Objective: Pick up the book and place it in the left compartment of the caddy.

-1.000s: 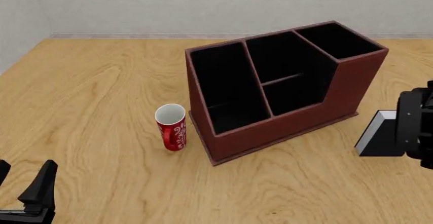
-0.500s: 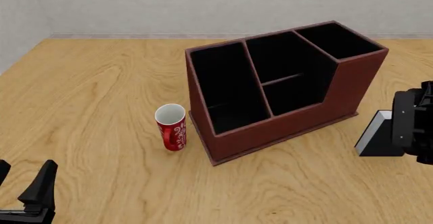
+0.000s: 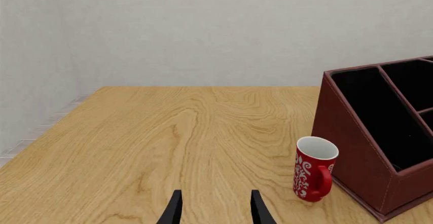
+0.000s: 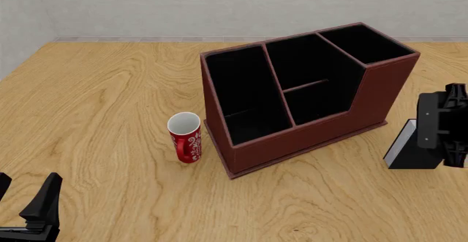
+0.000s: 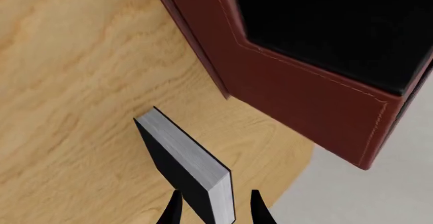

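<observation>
Right gripper lowered, fingers straddling matte black book, white page edge.

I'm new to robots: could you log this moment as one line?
phase: reaching | right gripper: open around book | left gripper: open, idle | caddy: no book inside

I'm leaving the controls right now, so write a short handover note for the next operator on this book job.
Left gripper: open, idle, low over the table near the red mug.
Right gripper: open, fingers straddling the top of the book, not closed on it.
The book stands upright on the table to the right of the caddy.
Done: approach only.
Left: close on the book, lift it, lower it into the left compartment, which holds nothing.
</observation>
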You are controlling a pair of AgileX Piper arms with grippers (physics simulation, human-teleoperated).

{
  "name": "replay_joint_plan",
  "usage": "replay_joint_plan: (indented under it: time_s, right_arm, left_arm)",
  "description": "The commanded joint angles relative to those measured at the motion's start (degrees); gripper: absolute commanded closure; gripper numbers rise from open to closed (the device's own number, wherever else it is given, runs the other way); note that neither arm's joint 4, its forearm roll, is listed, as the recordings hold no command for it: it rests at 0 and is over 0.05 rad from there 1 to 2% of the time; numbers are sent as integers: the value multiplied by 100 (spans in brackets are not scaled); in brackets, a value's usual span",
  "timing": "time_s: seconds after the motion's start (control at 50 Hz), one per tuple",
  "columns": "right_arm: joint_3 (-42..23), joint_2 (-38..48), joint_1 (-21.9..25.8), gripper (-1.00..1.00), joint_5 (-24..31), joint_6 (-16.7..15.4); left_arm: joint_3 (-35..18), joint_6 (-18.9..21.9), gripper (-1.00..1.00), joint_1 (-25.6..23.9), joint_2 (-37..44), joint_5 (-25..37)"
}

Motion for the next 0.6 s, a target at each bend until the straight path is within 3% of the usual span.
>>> replay_joint_plan:
  time_s: [0.02, 0.3, 0.6]
  right_arm:
    - [-12, 410, 17, -100, -253, 15]
    - [40, 1097, 33, -100, -774, 97]
    - [82, 1292, 71, -100, -873, 180]
  left_arm:
    - [0, 0, -100, 0, 0, 0]
    - [0, 0, -100, 0, 0, 0]
    - [0, 0, -100, 0, 0, 0]
